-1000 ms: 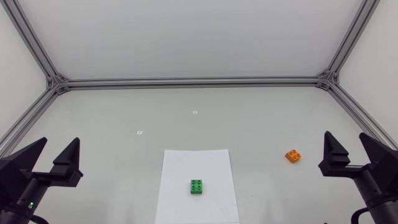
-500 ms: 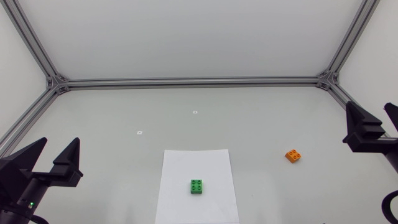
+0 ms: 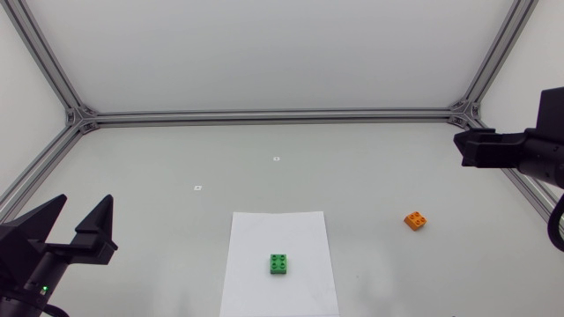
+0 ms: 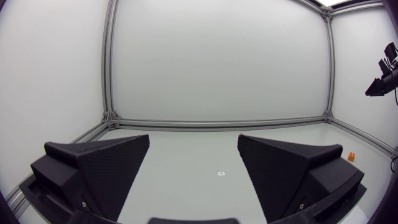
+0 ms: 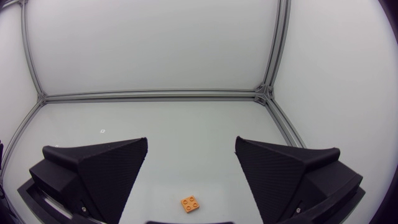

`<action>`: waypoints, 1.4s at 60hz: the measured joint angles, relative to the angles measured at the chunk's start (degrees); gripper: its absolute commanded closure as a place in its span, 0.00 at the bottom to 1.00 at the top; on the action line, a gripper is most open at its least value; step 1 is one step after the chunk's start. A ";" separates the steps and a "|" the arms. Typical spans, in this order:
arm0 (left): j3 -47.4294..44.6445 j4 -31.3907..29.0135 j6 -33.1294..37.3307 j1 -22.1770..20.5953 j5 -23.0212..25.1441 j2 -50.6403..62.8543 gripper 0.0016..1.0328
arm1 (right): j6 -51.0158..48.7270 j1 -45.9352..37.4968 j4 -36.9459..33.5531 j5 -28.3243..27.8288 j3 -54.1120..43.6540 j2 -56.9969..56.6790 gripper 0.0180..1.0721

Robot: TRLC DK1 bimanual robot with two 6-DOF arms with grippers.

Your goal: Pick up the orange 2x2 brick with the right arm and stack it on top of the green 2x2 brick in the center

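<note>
My left gripper (image 3: 85,201) sits parked at the near edge, fingers wide apart, out of the way, I judge. The green 2x2 brick (image 3: 278,263) waits on a white paper sheet (image 3: 264,231) marking the centre. The orange 2x2 brick (image 3: 416,220) lies well right on the bare table (image 3: 370,176). Overhead shows my right gripper (image 3: 467,146) only side-on, while its wrist view shows the fingers spread, with the orange brick under the gap between them.

No legible text; two tiny white markers (image 3: 276,158) on table (image 3: 370,167), perhaps printed, too small to read.

Orange 2x2 brick (image 5: 191,203) on the table (image 5: 186,121), well away from the wide-apart fingers (image 5: 99,168) of the right end effector (image 5: 191,140).
</note>
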 measured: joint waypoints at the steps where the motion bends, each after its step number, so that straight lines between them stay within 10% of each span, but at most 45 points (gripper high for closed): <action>1: 0.00 -0.02 0.00 -0.02 -0.02 0.00 0.04 | -0.50 0.00 -0.52 -0.02 0.46 0.68 0.05; 37: 0.00 -0.02 0.02 -0.02 0.00 0.00 0.04 | -20.70 -2.27 -22.69 0.68 17.33 31.26 0.05; 84: 0.00 0.00 0.02 -0.02 -0.02 0.00 0.04 | -29.90 -0.98 -22.29 1.90 17.99 50.80 0.09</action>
